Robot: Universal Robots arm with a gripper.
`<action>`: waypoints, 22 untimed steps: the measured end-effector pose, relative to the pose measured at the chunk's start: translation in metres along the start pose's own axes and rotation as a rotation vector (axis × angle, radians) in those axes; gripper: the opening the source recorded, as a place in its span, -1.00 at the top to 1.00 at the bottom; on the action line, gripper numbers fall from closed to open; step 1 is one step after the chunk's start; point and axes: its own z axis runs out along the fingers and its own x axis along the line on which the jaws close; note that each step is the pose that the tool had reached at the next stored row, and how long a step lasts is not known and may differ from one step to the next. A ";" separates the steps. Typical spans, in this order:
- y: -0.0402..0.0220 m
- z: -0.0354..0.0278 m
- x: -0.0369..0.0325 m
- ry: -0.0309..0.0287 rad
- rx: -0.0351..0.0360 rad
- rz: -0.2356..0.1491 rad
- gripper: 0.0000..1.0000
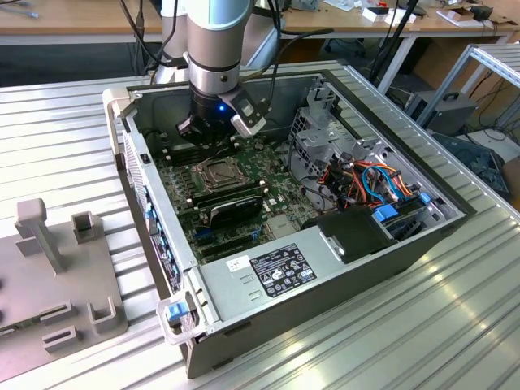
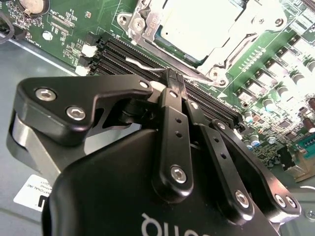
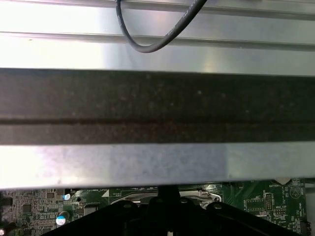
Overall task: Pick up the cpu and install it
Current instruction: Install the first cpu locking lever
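Beside the socket (image 2: pixel 206 29), where the cpu (image 2: pixel 197 22) is sitting, the pincer (image 2: pixel 174 78) is pinching shut near the retention lever (image 2: pixel 147 66); slipping could be scraping the motherboard (image 2: pixel 275 64).

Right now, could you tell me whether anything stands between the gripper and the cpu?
Nothing visible does. In the second wrist view the shut gripper hangs over the memory slots, right beside the socket frame, in which the cpu appears to lie.

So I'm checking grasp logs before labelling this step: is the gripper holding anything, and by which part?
Nothing is held. In the second wrist view the gripper has its fingertips shut together on nothing, above the memory slots, while the cpu sits in the socket.
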 end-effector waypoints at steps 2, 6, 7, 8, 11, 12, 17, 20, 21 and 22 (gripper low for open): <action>0.0000 0.0000 -0.0001 0.0000 0.0000 0.000 0.79; 0.0000 0.0003 -0.0007 0.0001 -0.0001 0.000 0.79; 0.0000 0.0008 -0.0016 0.0000 -0.0001 0.000 0.79; 0.0000 0.0012 -0.0027 0.0000 -0.0001 0.000 0.79; 0.0000 0.0013 -0.0029 0.0000 0.0000 0.000 0.79; 0.0000 0.0014 -0.0030 0.0002 0.0001 0.000 0.79; -0.0002 0.0036 -0.0047 0.0001 -0.0001 0.000 0.79; -0.0005 0.0057 -0.0056 0.0001 0.0001 0.000 0.79; -0.0006 0.0066 -0.0058 0.0001 0.0003 0.000 0.79; -0.0006 0.0073 -0.0060 0.0001 0.0004 0.000 0.79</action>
